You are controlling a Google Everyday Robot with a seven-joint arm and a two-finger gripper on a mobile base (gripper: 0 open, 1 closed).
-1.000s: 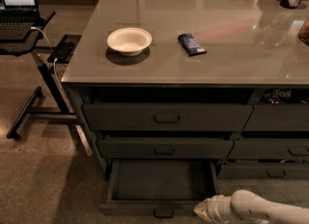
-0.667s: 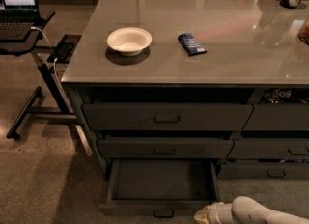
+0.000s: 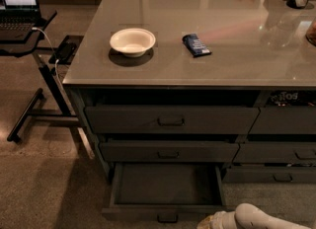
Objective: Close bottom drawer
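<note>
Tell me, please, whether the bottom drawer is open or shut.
Open: the bottom drawer is pulled out, its inside exposed; the hand sits beside its front corner.

One camera looks down from high in front of the counter (image 3: 197,70), facing its drawer side at a steep tilt. The counter top fills the upper half of the view, and the drawer fronts and floor fill the lower half. It stands at middle range. The whole left stack shows, with the bottom drawer (image 3: 168,186) pulled open near the lower edge, while the right edge cuts the neighbouring stack. A laptop (image 3: 17,1) on its stand sits in the top left corner. The gripper (image 3: 207,221) shows at the bottom edge, right of centre, just beside the open drawer's front right corner.
</note>
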